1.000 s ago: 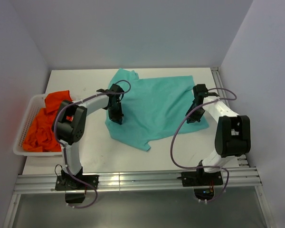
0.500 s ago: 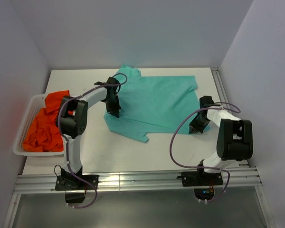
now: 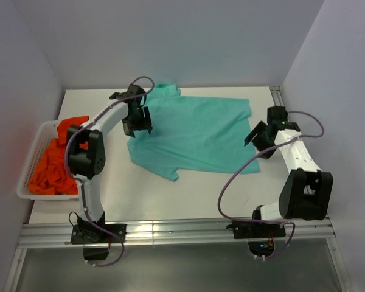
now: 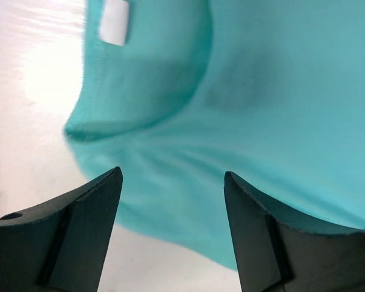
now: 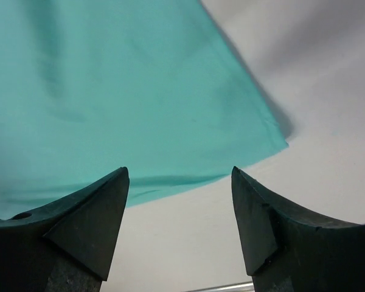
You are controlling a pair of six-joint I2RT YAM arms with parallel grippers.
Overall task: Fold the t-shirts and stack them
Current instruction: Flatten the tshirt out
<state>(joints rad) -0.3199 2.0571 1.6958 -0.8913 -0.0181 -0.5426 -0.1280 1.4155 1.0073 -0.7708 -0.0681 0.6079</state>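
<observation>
A teal-green t-shirt [image 3: 198, 134] lies spread out on the white table, with its collar toward the back left. My left gripper [image 3: 138, 128] hovers open over the shirt's left edge near the collar. In the left wrist view the teal cloth [image 4: 261, 109] and its white neck label [image 4: 114, 21] lie below the open left gripper [image 4: 172, 175], with nothing between the fingers. My right gripper [image 3: 258, 143] stands open over the shirt's right hem. The right wrist view shows that hem corner [image 5: 109, 85] beyond the empty, open right gripper [image 5: 179, 172]. Orange-red t-shirts [image 3: 52, 161] are heaped at the left.
A white slatted basket [image 3: 24, 182] at the table's left edge holds the orange-red heap. Grey walls close in the back and both sides. A metal rail [image 3: 170, 231] runs along the near edge by the arm bases.
Both grippers were shut on the teal shirt and dragged it; now both have opened, let go and lifted. The shirt lies flatter and shifted slightly left.
</observation>
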